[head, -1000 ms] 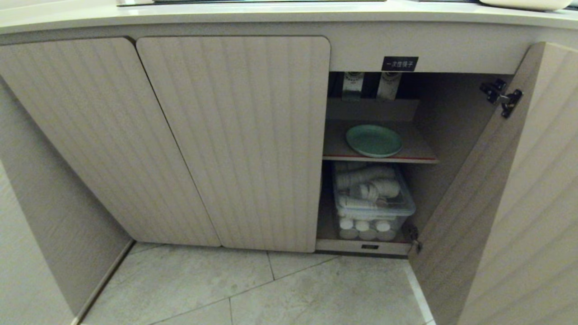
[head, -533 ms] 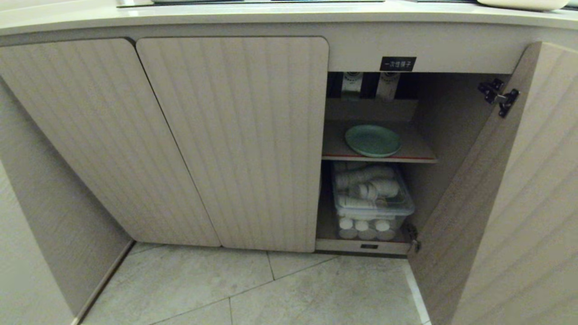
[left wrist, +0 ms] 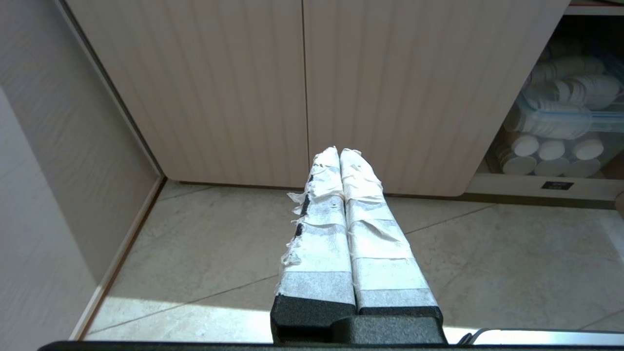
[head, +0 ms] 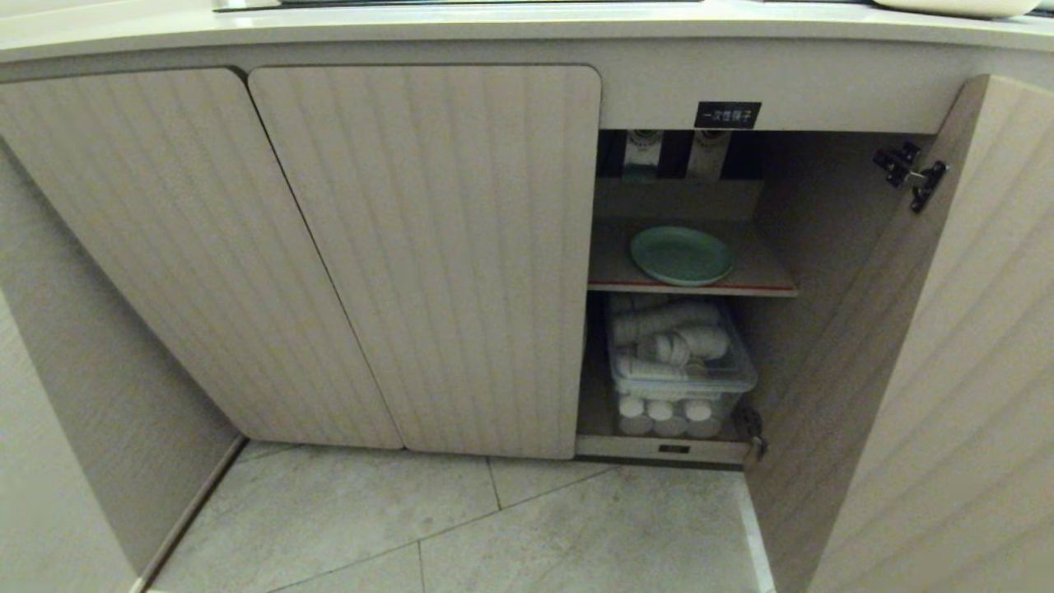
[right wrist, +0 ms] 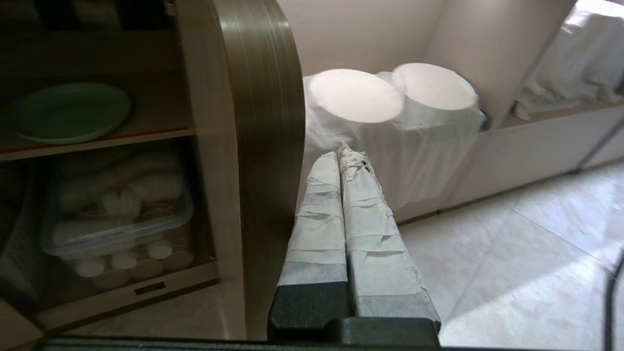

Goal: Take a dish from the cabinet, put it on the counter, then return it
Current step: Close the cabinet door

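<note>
In the head view the dish (head: 682, 254) lies flat on the red-edged shelf (head: 766, 280) inside the cabinet (head: 428, 247), its right door (head: 922, 346) swung open, the tabletop (head: 510, 25) above; neither arm shows. Against the earlier head frames the open door has swung a little to the left, toward closed. In the left wrist view the left gripper (left wrist: 340, 153) hangs parked over the floor (left wrist: 219, 243), fingers clenched on nothing. In the right wrist view the right gripper (right wrist: 340, 155) sits just outside the door's edge, fingers pressed together and empty; it should keep its fingers shut and go on pushing the door closed from outside
</note>
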Available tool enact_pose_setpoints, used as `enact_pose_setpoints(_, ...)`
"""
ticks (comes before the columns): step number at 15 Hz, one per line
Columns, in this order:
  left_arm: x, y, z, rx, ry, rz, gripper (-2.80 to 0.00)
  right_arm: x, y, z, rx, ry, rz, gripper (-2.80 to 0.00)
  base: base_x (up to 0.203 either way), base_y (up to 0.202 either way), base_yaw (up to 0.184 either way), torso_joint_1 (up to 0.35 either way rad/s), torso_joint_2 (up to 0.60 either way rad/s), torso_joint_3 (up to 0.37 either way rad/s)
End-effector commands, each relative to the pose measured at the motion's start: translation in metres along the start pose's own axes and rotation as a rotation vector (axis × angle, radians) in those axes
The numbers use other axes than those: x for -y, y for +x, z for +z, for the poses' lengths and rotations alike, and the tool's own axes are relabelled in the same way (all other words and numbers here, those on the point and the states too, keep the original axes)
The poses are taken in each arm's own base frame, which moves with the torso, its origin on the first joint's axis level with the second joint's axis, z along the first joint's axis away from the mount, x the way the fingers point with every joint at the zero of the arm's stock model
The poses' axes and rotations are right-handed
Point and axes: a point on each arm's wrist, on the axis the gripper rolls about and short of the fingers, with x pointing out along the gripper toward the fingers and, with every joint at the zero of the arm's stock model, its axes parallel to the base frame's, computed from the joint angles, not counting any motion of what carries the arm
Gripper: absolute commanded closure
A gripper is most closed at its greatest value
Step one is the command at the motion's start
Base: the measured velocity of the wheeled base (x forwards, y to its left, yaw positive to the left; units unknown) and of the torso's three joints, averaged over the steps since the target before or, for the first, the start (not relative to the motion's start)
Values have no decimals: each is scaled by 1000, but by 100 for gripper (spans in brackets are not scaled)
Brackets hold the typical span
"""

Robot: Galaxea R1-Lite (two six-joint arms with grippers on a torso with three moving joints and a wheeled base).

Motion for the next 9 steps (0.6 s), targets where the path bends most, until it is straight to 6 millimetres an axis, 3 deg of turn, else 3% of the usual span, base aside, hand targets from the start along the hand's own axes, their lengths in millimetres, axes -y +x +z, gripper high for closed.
enact_pose_setpoints(1, 0, 0, 0, 0, 0, 0, 0, 4, -10, -3, 37, 6, 50, 0, 0, 0, 0, 0, 0, 0)
enact_pose_setpoints(9, 0, 0, 0, 0, 0, -1, 0, 14, -22, -7, 104, 57, 275, 0, 0, 0, 0, 0, 0, 0)
